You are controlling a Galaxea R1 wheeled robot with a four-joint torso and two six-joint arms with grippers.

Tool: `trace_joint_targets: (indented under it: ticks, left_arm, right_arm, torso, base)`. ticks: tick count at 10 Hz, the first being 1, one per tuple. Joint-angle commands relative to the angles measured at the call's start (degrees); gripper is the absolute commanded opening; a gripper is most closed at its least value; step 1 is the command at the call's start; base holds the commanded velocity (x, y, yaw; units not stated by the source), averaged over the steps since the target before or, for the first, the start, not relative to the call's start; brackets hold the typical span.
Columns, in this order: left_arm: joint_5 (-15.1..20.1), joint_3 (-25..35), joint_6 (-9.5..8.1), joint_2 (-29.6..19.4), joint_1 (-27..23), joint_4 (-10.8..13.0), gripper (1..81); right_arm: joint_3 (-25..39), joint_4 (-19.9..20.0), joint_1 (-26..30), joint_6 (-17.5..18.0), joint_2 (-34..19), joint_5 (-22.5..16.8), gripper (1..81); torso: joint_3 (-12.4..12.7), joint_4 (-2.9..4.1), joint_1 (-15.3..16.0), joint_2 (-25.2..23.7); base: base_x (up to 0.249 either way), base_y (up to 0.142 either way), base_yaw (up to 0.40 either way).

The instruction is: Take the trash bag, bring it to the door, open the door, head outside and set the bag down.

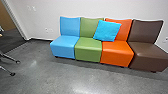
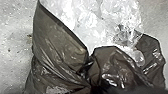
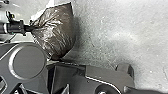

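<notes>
The trash bag (image 2: 60, 47) is dark, thin plastic and shows large in the left wrist view, with crumpled clear plastic (image 2: 87, 27) at its open top. Its material is pinched into folds at my left gripper (image 2: 96, 88). In the right wrist view the bag (image 3: 58, 31) hangs full and rounded from my left gripper (image 3: 28, 28), which is shut on its gathered neck. How my right gripper stands cannot be made out.
Against the pale wall stands a row of joined seats in blue (image 1: 63, 46), green (image 1: 88, 50), orange (image 1: 117, 52) and brown (image 1: 150, 53), with a bright blue cushion (image 1: 107, 30) on them. Dark furniture legs (image 1: 8, 71) reach in at the left.
</notes>
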Motion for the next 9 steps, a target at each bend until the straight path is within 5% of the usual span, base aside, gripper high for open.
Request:
trace_joint_targets:
  ticks: [1, 4, 5, 7, 9]
  left_arm:
    - [4.89, 0.34, 0.2, -0.79, -5.44, -0.55, 1.0]
    - [4.89, 0.34, 0.28, -3.69, -4.39, -0.55, 1.0]
    - [4.89, 0.34, 0.28, -5.71, -4.22, -0.64, 1.0]
    - [5.42, 3.04, 0.37, -11.4, -3.78, -0.29, 1.0]
    - [6.74, 9.66, 3.27, -16.61, -3.6, -0.38, 1.0]
  right_arm:
    - [-0.21, 1.2, 2.49, 0.04, -1.69, -3.53, 81.1]
    - [-1.79, 1.29, 2.14, -0.05, 0.33, -3.44, 81.1]
    - [-1.88, 1.29, 2.14, -0.05, 0.33, -3.53, 81.1]
    - [-2.58, 1.29, 1.7, -0.05, 0.25, -3.45, 81.1]
    - [-3.46, 1.38, 1.44, -0.05, 0.77, -3.44, 81.1]
  torso:
    - [5.46, 0.0, -3.61, 5.56]
    - [9.39, 0.0, -7.41, 11.37]
    - [7.24, 0.0, -8.68, 13.29]
    - [8.55, 0.0, -10.93, 16.72]
    - [8.92, 0.0, -13.2, 20.31]
  base:
    - [0.0, 0.0, 0.0]
    - [0.0, 0.0, 0.0]
    - [0.0, 0.0, 0.0]
    - [0.0, 0.0, 0.0]
    - [0.0, 0.0, 0.0]
